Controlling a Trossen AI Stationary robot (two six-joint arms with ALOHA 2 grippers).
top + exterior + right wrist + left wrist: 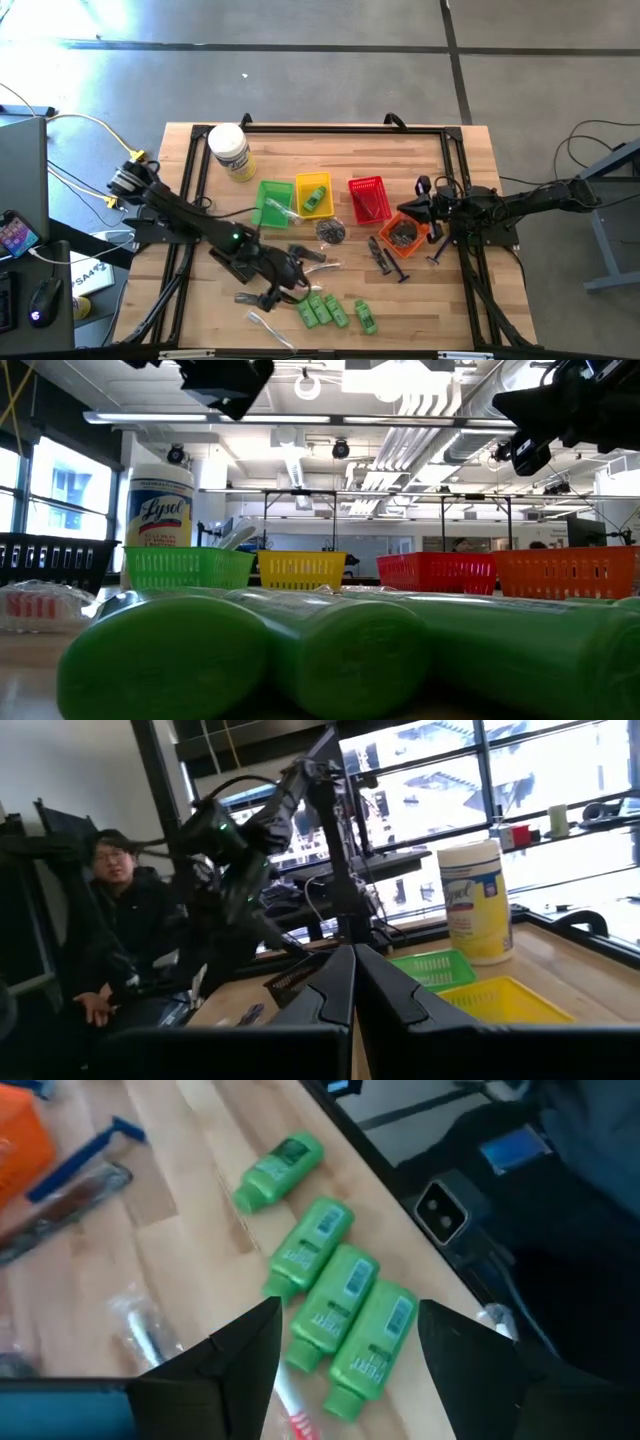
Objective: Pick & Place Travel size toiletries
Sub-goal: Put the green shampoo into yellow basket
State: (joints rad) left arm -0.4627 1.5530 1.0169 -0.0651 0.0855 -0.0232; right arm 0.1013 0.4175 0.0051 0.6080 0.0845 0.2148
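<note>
Three bright green little bottles (345, 1305) lie side by side on the table near its front edge, and another (280, 1170) lies apart from them; they also show in the high view (325, 312). My left gripper (350, 1350) hovers open above the three bottles, a finger on either side, touching nothing; it also shows in the high view (290, 288). A clear-wrapped stick (140, 1330) lies beside them. Black razor-like sticks (385, 255) and a dark round piece (330, 232) lie mid-table. My right gripper (352, 982) is shut and empty, raised by the orange basket (405, 232).
Green (272, 200), yellow (314, 195) and red (368, 198) baskets stand in a row mid-table. A large white jar with a yellow label (230, 152) stands at the far left. A black frame (320, 130) borders the table. A person (110, 890) sits beyond the table's left side.
</note>
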